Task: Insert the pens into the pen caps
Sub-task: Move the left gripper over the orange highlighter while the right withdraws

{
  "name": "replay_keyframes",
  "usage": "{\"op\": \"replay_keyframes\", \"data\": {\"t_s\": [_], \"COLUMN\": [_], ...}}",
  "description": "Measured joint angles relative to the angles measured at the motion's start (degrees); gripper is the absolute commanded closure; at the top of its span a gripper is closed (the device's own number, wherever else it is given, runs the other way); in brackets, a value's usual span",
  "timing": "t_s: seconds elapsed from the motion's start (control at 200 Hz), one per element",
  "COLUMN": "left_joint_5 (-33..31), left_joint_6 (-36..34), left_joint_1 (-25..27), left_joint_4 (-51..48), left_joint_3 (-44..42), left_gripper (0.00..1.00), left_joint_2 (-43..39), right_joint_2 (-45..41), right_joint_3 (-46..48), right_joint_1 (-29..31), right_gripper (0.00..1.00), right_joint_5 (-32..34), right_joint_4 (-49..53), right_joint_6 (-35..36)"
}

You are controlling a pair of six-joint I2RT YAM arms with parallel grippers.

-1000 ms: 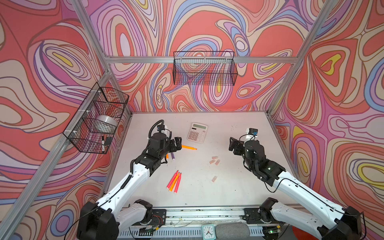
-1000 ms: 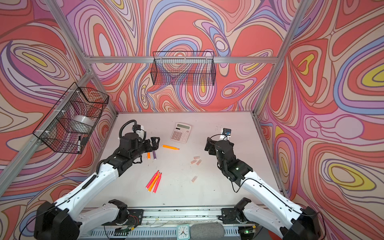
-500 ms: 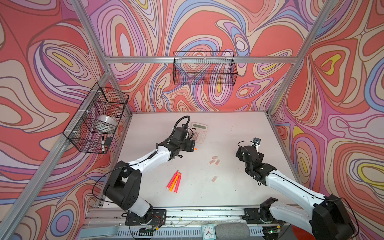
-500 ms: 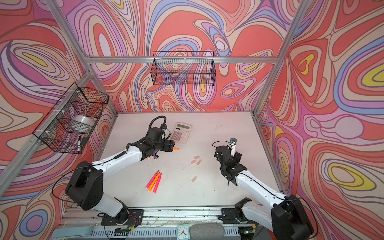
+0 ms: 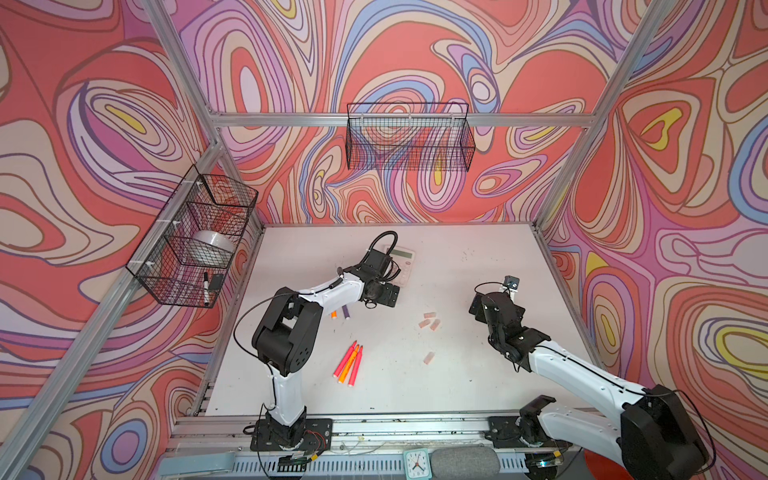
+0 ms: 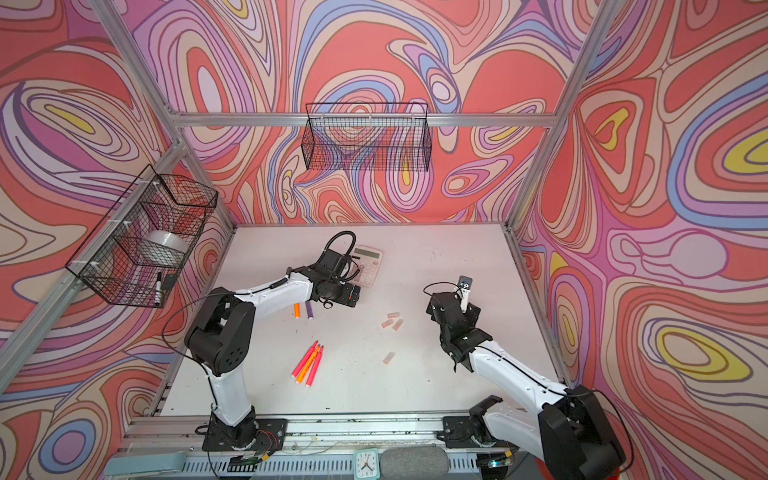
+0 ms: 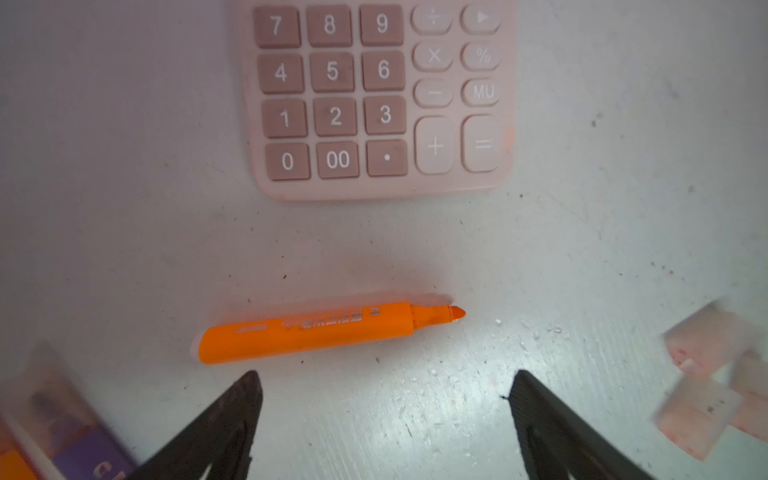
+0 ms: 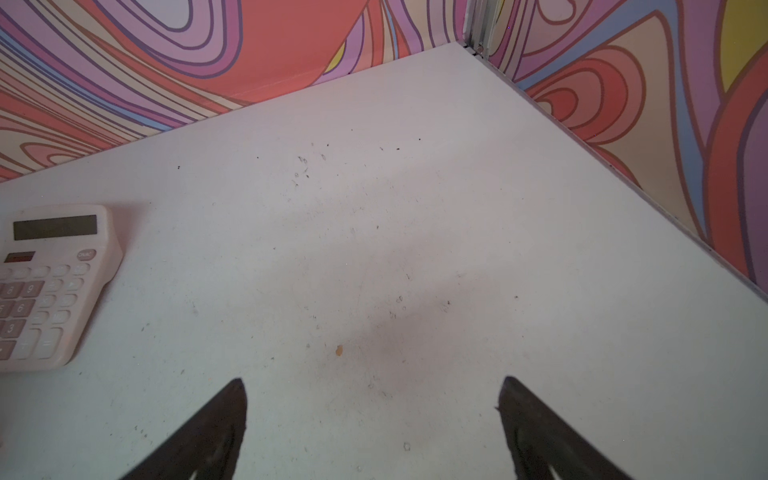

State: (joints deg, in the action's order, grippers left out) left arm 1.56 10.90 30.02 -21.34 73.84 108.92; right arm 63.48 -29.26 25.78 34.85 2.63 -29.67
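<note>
Patience now — left claw point(image 7: 386, 374) gapes empty near the orange pen point(image 7: 307, 332); I'd centre on its barrel before clenching — right claw point(image 8: 372, 379) idles released.

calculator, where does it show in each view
Top view: calculator mid-back of the white table, partly behind the left arm.
Top view: calculator in the same spot.
Left wrist: calculator keypad just beyond the orange pen.
Right wrist: calculator cut off by the frame edge.
Shared landmark: the white table.
</note>
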Motion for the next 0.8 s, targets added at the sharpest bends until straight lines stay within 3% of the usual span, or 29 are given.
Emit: {"op": "replay_keyframes", "data": {"t_s": [0.3, 0.571, 0.801], "left_joint_5": [5.1, 5.1, 5.6], "left_joint_6": [-0.5, -2.6, -3.2], "left_joint_1": [-3.4, -4.2, -4.2], "left_joint_4": [-1.6, 0.5, 0.1], "left_joint_3": [2.1, 2.3, 7.8], "left_gripper": [0.00, 0.00, 0.00], "left_joint_2": [2.3, 2.4, 7.2], "right_joint_2": [0.7, 0.9, 1.1], "right_joint_3": [0.0, 0.0, 0.0], "right_joint_1": [0.0, 0.0, 0.0], "right_gripper": [0.04, 0.04, 0.04], "right_joint_5": [-0.6, -1.1, -1.3], "right_joint_4": [-0.2, -0.2, -0.2], "right_joint_6": [0.0, 0.0, 0.0]}}
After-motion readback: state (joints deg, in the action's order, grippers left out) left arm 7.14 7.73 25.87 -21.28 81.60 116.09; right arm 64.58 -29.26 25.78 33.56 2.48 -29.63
